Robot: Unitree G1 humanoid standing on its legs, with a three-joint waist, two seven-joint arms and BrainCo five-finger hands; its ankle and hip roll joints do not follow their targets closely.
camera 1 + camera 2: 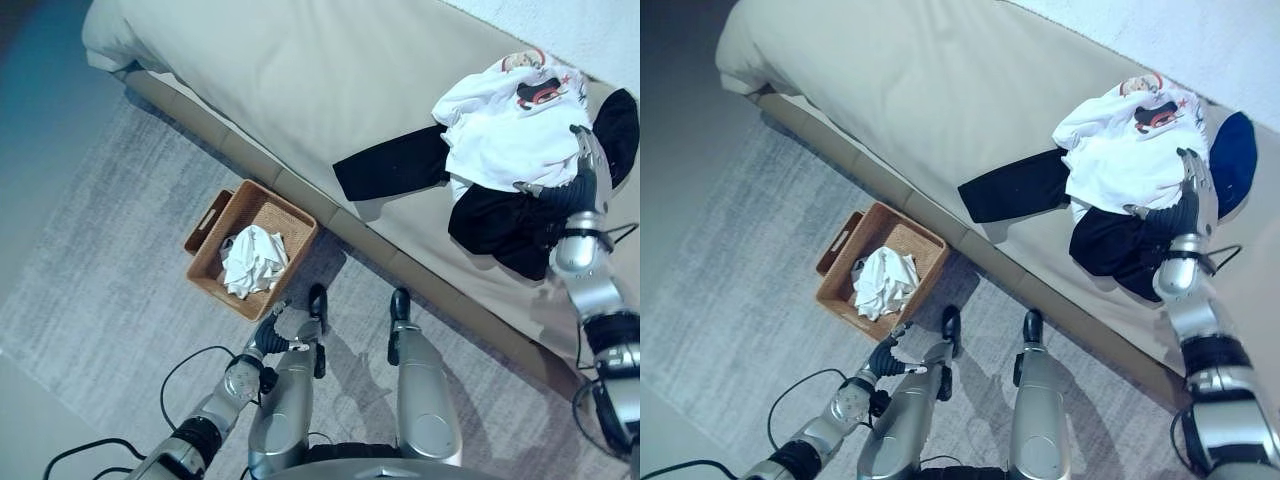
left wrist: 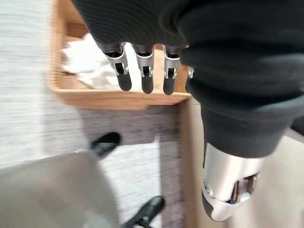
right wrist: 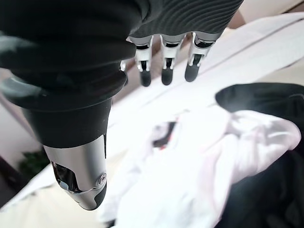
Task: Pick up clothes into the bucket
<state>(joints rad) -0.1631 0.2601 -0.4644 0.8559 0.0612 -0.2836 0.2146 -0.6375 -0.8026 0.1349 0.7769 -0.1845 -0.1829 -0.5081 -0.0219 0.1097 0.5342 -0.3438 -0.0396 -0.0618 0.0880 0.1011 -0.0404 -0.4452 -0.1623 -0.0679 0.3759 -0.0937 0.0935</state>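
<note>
While the right hand (image 1: 578,180) hovers over the clothes pile near the far edge of the bed (image 1: 300,80), fingers straight and holding nothing, this looks like the reach step. White shirt (image 1: 505,125) lies on top of black clothes (image 1: 500,225), a dark blue piece (image 1: 1232,155) beside them. Basket (image 1: 205,270) sits on the rug (image 1: 90,260) by the bed's near edge, one white garment (image 1: 252,260) already inside. Left hand (image 2: 142,66) hangs relaxed near the basket, empty. Next: lower, close on the shirt.
</note>
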